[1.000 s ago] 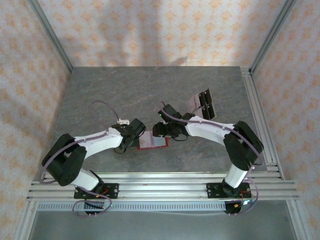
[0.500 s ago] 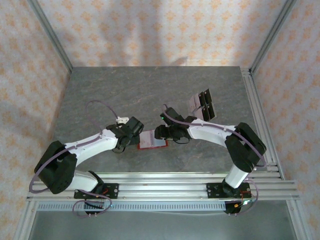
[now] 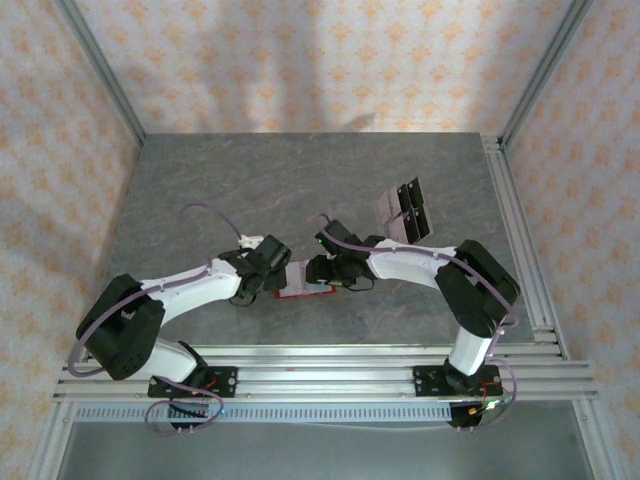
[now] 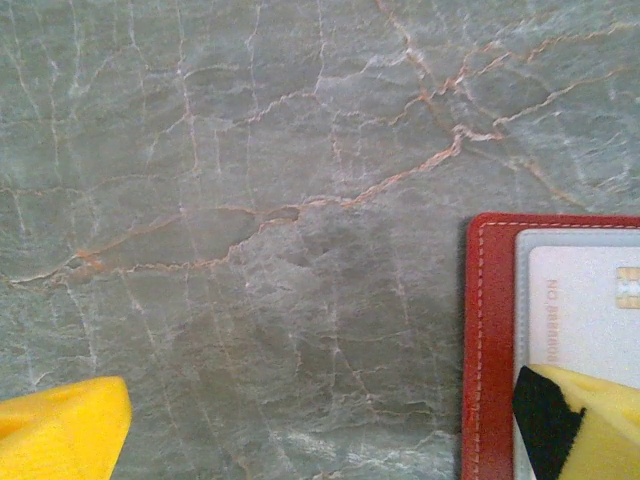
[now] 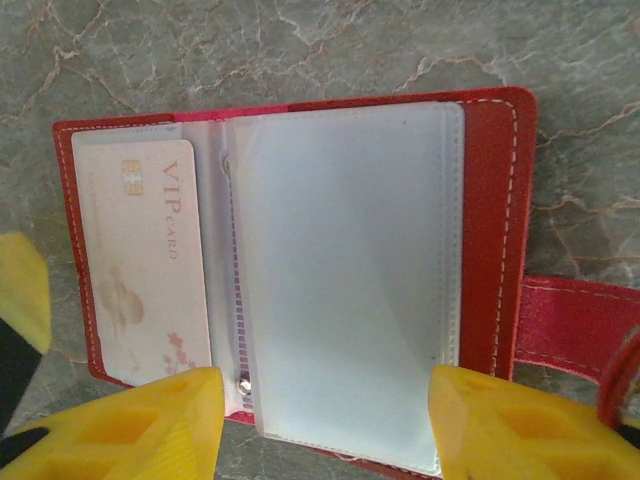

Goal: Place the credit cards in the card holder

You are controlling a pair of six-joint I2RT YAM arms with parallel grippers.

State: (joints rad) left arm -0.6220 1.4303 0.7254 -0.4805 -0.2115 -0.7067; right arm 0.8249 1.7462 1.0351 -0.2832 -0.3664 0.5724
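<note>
Card (image 5: 140, 270) reading "VIP CARD" sits inside open card holder (image 5: 490, 200).

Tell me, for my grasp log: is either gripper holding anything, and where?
Left gripper: nothing, jaws open. Right gripper straddles the card holder's clear sleeve; a grip cannot be told.

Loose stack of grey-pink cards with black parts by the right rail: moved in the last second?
No. The stack of pale grey-pink cards keeps the same spot relative to the aluminium rail on the table's right edge, top view.
</note>
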